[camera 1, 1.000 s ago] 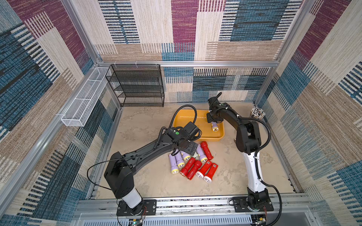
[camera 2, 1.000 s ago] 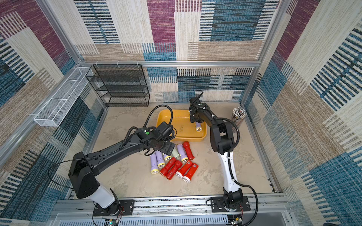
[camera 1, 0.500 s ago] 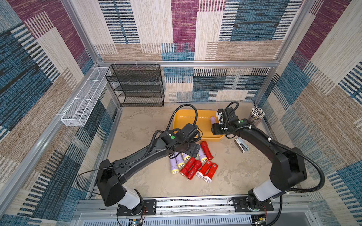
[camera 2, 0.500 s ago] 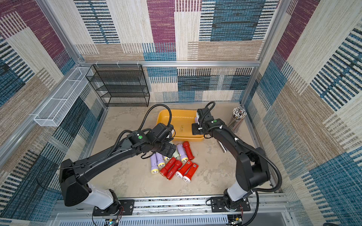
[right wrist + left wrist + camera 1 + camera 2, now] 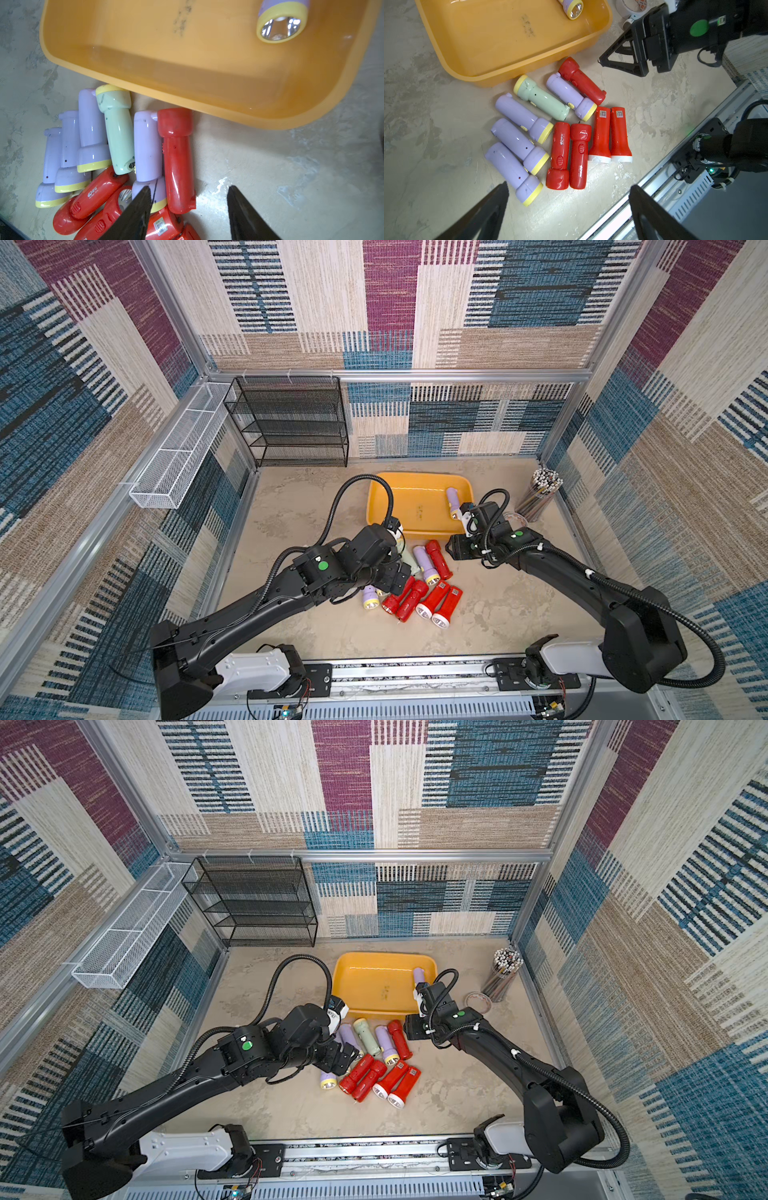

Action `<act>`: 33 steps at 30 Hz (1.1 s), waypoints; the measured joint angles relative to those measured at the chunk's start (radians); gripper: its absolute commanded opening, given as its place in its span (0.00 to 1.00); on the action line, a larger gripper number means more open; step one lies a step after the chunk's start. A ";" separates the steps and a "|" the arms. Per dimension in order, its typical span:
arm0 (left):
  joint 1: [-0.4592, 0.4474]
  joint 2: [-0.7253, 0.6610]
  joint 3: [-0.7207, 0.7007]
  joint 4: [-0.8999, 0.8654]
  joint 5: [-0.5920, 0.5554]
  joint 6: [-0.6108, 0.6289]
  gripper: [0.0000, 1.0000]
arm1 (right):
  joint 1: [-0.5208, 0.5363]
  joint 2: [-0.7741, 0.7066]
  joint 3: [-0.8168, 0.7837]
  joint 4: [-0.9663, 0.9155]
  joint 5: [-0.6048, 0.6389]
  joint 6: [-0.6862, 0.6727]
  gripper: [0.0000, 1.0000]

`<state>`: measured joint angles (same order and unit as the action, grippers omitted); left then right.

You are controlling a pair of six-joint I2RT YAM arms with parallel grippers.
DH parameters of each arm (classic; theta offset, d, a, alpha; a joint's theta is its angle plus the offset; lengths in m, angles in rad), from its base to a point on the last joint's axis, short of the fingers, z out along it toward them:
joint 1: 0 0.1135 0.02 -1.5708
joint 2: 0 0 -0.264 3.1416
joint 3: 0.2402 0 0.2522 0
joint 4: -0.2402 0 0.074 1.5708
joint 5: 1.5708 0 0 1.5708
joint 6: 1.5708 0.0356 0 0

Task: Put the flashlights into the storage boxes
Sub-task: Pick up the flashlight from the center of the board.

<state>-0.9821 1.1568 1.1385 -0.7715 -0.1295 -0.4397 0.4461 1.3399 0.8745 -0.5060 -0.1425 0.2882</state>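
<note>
So, only one lilac flashlight [image 5: 453, 502] is actually in the yellow-orange tray [image 5: 415, 506]. It lies alone along the tray's right end, with its yellow head and silver lens toward the robot.

The other ten sit on the table in a tight clump just in front of the tray's near wall. From the left wrist camera you can count them:
- a pale green flashlight [image 5: 542, 101] with its yellow head almost against the tray
- a lilac one [image 5: 571, 97] pressed next to it
- a red flashlight [image 5: 581, 81] on the far side of that
- three more lilac ones [image 5: 523, 118] stacked side by side
- two all-red ones [image 5: 560, 155]
- two red ones with white rims and QR stickers [image 5: 610, 135]

The left gripper [image 5: 569, 185] hangs over the near edge of the clump with its jaws spread really wide and nothing in them.

The right gripper [image 5: 189, 187] is low, just beside the red flashlight nearest the tray. Its jaws are parted and the flashlights seen in the gap are still lying on the table, so it's empty too. I can't tell if the tips touch the table.

Off to the right there's a clear cup of pencils [image 5: 540, 497], and a black mesh rack [image 5: 291, 423] stands at the back wall.
</note>
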 measured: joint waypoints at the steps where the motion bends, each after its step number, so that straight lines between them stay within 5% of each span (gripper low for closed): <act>1: 0.000 -0.021 -0.018 0.000 -0.002 -0.009 0.94 | 0.002 0.001 -0.009 0.008 -0.006 0.003 0.58; 12: -0.002 -0.103 -0.080 -0.003 -0.019 -0.058 0.95 | 0.029 0.093 -0.053 0.093 -0.039 0.025 0.54; 33: -0.002 -0.019 -0.075 -0.002 -0.077 -0.058 0.95 | 0.069 0.259 -0.029 0.141 -0.029 0.005 0.56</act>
<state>-0.9836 1.1374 1.0637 -0.7731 -0.2062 -0.4976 0.5152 1.5993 0.8459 -0.3649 -0.1719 0.2935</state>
